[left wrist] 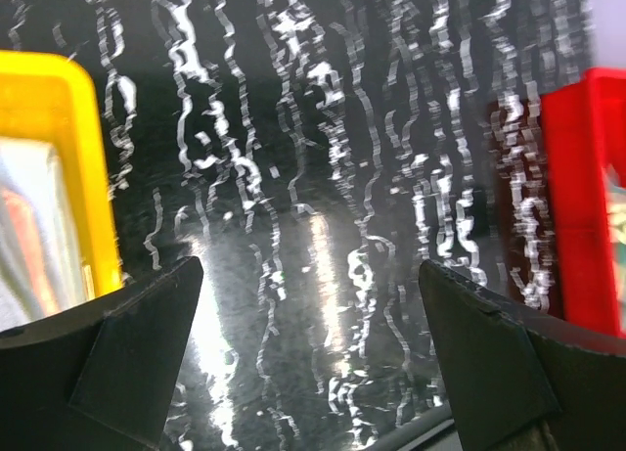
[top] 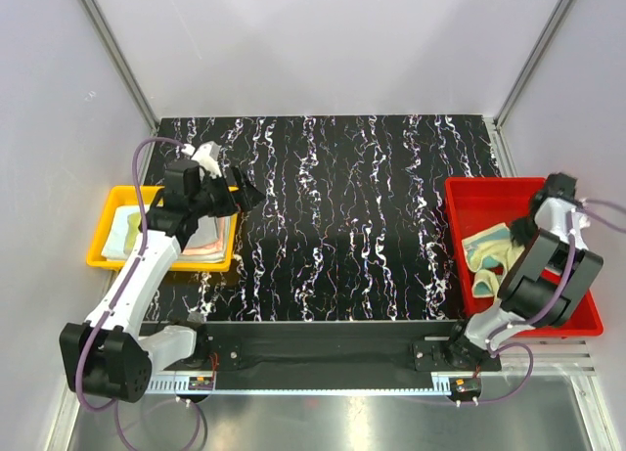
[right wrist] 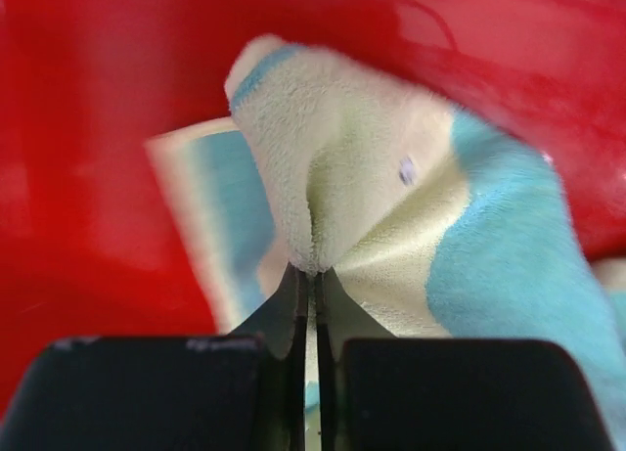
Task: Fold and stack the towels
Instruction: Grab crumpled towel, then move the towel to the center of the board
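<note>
A crumpled towel lies in the red tray (top: 468, 199) on the right: a pale yellow-green towel (top: 486, 244) (right wrist: 372, 177) with light blue patches. My right gripper (top: 531, 232) (right wrist: 311, 272) reaches into this tray and is shut on a pinched fold of the yellow-green towel. Folded towels (top: 127, 231) (left wrist: 34, 226) are stacked in the yellow tray (top: 106, 260) on the left. My left gripper (top: 246, 195) (left wrist: 311, 270) hangs open over the table just right of the yellow tray, with nothing between its fingers.
The black marbled table top (top: 342, 216) spans the space between the two trays. Grey walls close in the back and both sides. The arm bases sit on a black rail (top: 313, 348) at the near edge.
</note>
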{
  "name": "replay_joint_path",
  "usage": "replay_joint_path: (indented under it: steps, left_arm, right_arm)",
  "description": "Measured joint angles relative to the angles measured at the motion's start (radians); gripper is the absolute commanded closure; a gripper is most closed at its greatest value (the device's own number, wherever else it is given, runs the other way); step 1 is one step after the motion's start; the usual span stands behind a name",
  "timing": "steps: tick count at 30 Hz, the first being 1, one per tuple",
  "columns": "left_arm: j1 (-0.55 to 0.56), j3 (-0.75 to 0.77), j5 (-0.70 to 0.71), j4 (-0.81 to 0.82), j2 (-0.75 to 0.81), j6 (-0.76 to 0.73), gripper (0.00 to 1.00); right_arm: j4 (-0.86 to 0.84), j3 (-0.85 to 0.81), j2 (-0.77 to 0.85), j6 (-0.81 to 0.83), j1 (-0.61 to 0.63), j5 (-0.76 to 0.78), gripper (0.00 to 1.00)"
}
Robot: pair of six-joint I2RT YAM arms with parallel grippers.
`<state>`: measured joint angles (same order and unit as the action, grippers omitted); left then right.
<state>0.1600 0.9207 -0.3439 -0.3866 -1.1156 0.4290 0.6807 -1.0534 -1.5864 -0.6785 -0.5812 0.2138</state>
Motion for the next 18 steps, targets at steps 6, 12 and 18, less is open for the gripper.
replay_joint_path:
  steps: [6, 12, 18]
  left_arm:
    - [-0.004, 0.041, -0.04, 0.006, 0.003, 0.005, 0.01]
    - [-0.004, 0.084, -0.028, -0.009, 0.035, -0.019, 0.01]
    - [-0.004, 0.117, -0.018, -0.064, 0.033, -0.058, 0.01]
  right_arm:
    - [0.002, -0.341, 0.14, 0.061, 0.044, -0.294, 1.0]
    - [-0.092, -0.579, 0.197, 0.065, 0.402, -0.618, 0.97]
    - [-0.232, -0.275, 0.279, 0.048, 0.692, -0.771, 0.84]
